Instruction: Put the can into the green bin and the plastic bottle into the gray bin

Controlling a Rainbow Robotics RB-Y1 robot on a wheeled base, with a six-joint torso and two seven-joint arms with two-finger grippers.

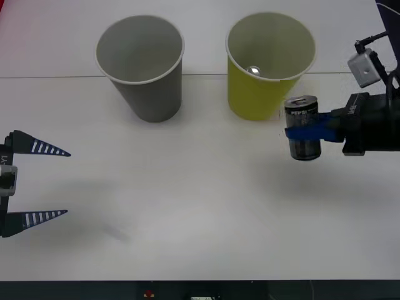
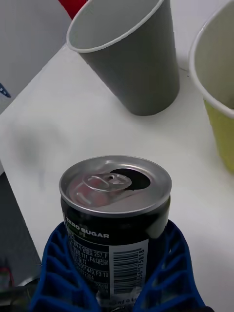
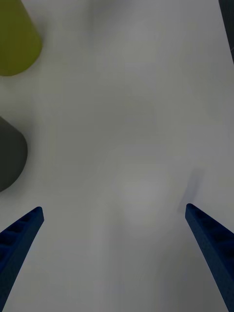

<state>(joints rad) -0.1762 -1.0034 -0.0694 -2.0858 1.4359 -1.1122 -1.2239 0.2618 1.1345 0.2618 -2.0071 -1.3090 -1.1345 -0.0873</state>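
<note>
White tabletop [image 1: 200, 206] spanning the front view, seam line near the far edge. Gray bin [image 1: 141, 66] upright toward the far edge, left of centre, mouth open, white rim. Green bin [image 1: 269, 64] upright just beside it on the right, also toward the far edge, something small and shiny lying inside at the bottom. Both bins apart, not touching; seen again in the right wrist view, gray bin [image 2: 127, 53] and part of the green bin [image 2: 217, 78] beyond the can. Left gripper [image 1: 47, 182] near the left edge of the tabletop, fingers spread wide, nothing between them, well apart from both bins; same spread in the left wrist view [image 3: 114, 243] over bare surface. Right gripper [image 1: 307, 132] toward the right edge, blue fingers pinching the can [image 1: 303, 127] round its dark body. Can upright, lifted off the tabletop, just in front of the green bin's right side, higher than its rim. Can [image 2: 116, 214] top silver, pull-tab opened, barcode label facing the wrist camera.
</note>
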